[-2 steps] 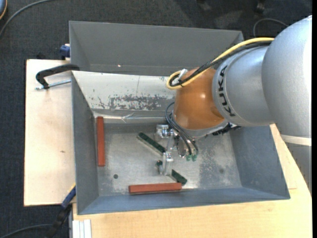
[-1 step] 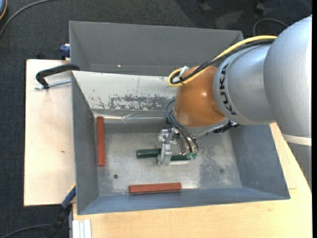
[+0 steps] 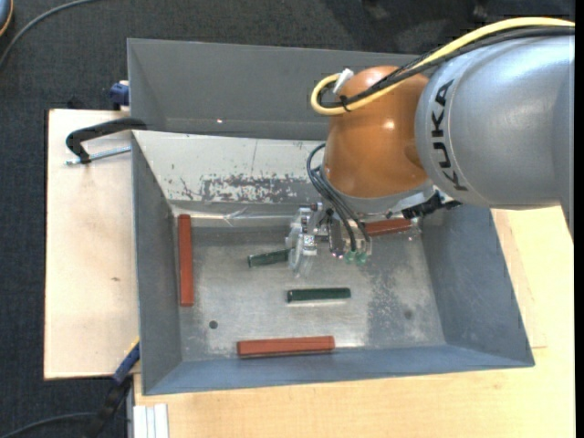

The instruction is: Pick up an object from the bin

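Note:
My gripper (image 3: 306, 240) hangs low over the middle of the bin floor, below the orange wrist cover. A short dark green stick (image 3: 267, 259) lies just to its left, with one end close to the gripper. A longer dark green stick (image 3: 318, 294) lies flat a little below the gripper. A red bar (image 3: 390, 228) pokes out from under the arm on the right.
A red bar (image 3: 185, 259) lies along the left wall and another red bar (image 3: 286, 345) along the front wall. The arm and its orange cover hide the bin's back right part.

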Robot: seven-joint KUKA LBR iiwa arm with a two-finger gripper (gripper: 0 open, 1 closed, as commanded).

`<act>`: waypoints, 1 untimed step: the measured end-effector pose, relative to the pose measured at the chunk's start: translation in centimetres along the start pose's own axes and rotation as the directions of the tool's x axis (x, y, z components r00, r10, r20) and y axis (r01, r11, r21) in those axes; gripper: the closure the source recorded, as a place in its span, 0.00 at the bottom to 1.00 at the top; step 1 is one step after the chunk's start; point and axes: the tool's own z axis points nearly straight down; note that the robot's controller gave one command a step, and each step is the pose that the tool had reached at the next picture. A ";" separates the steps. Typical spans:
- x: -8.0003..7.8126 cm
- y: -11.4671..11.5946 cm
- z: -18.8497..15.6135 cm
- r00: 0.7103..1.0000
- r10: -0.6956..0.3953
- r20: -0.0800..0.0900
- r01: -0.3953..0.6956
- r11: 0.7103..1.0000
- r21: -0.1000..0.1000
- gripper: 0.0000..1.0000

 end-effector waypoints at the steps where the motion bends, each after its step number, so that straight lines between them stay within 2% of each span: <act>1: -3.1 1.6 -5.3 1.000 0.000 0.001 0.000 1.000 0.000 1.00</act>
